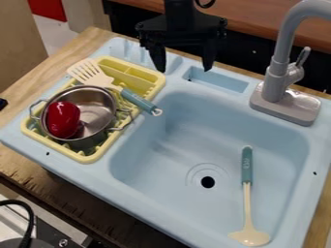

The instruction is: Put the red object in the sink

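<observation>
The red object (pixel 63 119), smooth and rounded, lies inside a metal pot (pixel 98 107) that stands on the yellow drying rack at the left. The light blue sink (pixel 161 160) takes up the middle and right, with its drain hole in the basin. My black gripper (pixel 184 68) hangs over the sink's back edge, above and to the right of the pot and apart from it. Its two fingers point down and stand wide apart, with nothing between them.
The yellow rack (pixel 90 157) also bears a slotted spatula (pixel 97 76), whose handle reaches over its right side. A ladle (pixel 247 193) lies in the basin's right part. A grey faucet (pixel 278 80) rises at the back right.
</observation>
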Available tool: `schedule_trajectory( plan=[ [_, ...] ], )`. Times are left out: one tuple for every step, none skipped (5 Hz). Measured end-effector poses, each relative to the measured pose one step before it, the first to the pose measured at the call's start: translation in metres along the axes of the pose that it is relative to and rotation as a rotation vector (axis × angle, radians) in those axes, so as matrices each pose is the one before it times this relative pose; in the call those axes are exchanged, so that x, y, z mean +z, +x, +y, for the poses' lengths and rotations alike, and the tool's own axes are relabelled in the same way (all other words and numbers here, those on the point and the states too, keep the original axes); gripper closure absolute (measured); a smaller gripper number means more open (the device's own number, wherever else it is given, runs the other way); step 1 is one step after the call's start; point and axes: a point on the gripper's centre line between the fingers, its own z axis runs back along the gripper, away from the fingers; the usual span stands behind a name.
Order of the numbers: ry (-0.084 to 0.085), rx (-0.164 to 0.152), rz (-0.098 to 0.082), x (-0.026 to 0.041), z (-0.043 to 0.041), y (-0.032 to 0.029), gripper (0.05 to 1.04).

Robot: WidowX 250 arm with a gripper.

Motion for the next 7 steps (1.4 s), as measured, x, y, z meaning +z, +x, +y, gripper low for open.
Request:
schedule_trajectory(
  plan=[
    [0.0147, -0.0009, 0.0270, -0.00790, 0.00313, -0.00573, 0.084],
    [0.0285, 0.0211, -0.0123, -0.00624, 0.02344, -0.00027, 0.084],
    [0.0109, 0.0129, -0.0270, 0.00966, 0.03435, 0.01336, 0.084],
    [0.0027, 0.0104, -0.0146, 0.00690, 0.03776, 0.00395, 0.084],
    [0.0651, 0.0029, 0.0083, 0.00224, 0.03163, 0.00112, 0.084],
    [-0.0193, -0.0310, -0.0081, 0.00420, 0.02669, -0.00317, 0.084],
    [-0.0121, 0.0034, 0.0018, -0.00167, 0.02432, -0.00684, 0.084]
  ],
)
